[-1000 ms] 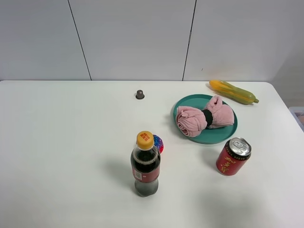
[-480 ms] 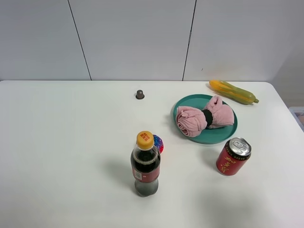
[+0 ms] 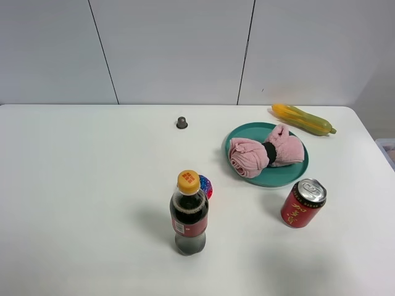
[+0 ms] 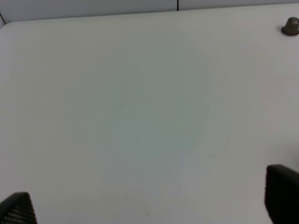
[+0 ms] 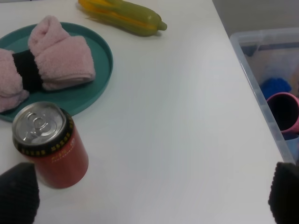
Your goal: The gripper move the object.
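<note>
The pink rolled towel (image 3: 266, 152) with a black band at its middle lies on a teal plate (image 3: 290, 176) at the right of the table. It also shows in the right wrist view (image 5: 46, 65), on the plate (image 5: 100, 51). No arm shows in the exterior high view. My right gripper (image 5: 152, 193) is open and empty, its black fingertips (image 5: 18, 191) wide apart, short of the towel with a red can (image 5: 51, 147) between. My left gripper (image 4: 149, 205) is open and empty over bare white table, far from the towel.
A cola bottle (image 3: 189, 213) stands at front centre, with a small pink-blue ball (image 3: 205, 185) behind it. The red can (image 3: 303, 203) stands just in front of the plate. A yellow-green vegetable (image 3: 303, 118) lies behind the plate. A small dark capsule (image 3: 181, 122) sits at the back. A clear bin (image 5: 268, 84) stands off the right edge.
</note>
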`<state>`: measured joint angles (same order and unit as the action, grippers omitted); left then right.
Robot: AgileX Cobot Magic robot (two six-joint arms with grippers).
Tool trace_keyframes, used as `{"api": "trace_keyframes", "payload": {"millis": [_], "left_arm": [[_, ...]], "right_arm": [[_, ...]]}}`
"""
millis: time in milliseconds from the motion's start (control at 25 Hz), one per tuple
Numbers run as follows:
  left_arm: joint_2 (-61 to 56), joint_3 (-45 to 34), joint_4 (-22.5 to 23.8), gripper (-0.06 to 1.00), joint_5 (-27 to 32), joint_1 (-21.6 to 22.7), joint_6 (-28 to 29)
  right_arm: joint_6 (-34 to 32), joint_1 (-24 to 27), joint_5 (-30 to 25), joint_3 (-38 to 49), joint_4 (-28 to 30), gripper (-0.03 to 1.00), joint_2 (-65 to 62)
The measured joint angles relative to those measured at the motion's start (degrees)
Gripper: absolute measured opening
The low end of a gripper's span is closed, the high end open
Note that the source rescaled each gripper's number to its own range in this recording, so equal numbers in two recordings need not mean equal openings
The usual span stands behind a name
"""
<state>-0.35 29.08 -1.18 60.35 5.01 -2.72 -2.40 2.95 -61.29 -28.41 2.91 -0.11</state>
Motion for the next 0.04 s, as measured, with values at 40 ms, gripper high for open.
{"api": "trace_keyframes", "payload": {"millis": [40], "left_arm": [[0.0, 0.0, 0.0, 0.99, 0.0, 0.0, 0.0]], "right_arm": [[0.0, 0.0, 0.0, 0.0, 0.0, 1.00, 0.0]]}}
